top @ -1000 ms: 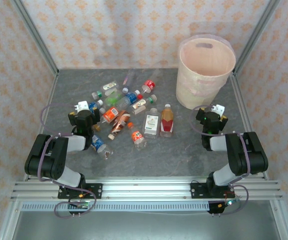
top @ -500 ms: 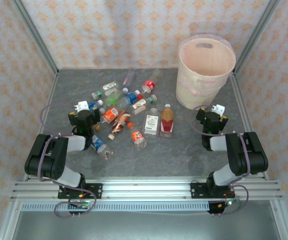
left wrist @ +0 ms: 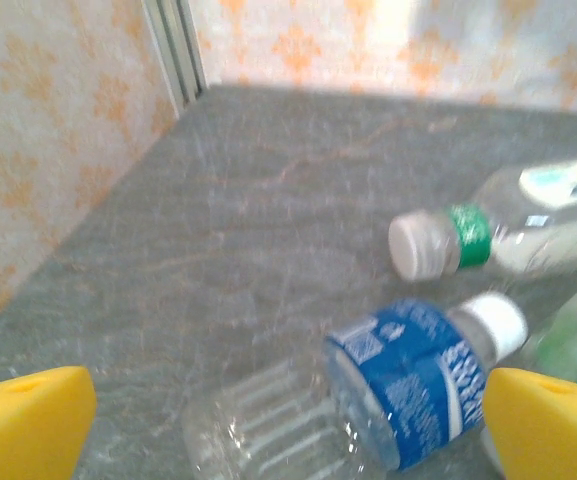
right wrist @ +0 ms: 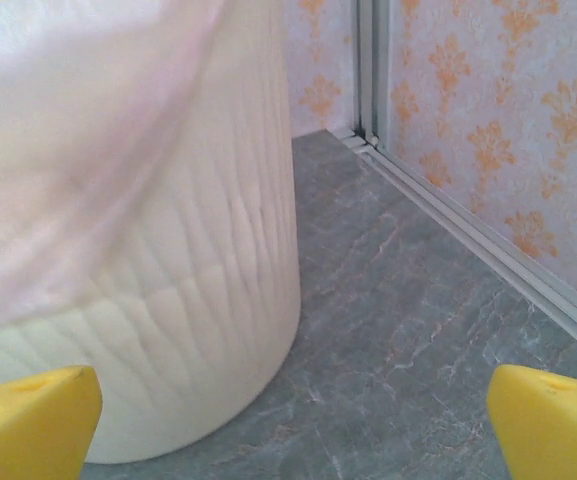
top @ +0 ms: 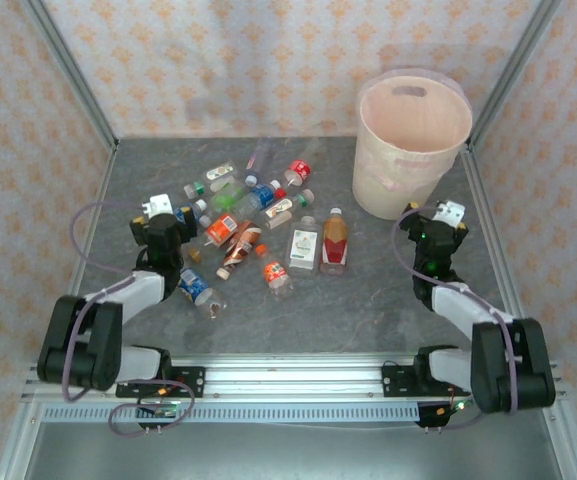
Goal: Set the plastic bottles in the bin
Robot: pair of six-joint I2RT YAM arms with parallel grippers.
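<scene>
Top external: left arm (top: pixel 126 292), right arm (top: pixel 465 303) raised slightly; bottles (top: pixel 240 243) unmoved.

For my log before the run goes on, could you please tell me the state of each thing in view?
Bin: upright, no bottle seen inside.
Bottles: lying on the table, outside the bin.
Left gripper: open, empty.
Right gripper: open, empty.

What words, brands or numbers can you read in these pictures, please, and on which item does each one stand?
Nothing can be read outright.
On the blue-labelled bottle: white print, too blurred to read.
On the green-banded bottle: label blurred, unreadable.
On the other plastic bottles in the top view: coloured labels, too small to read.
On the bin: no writing visible.
</scene>
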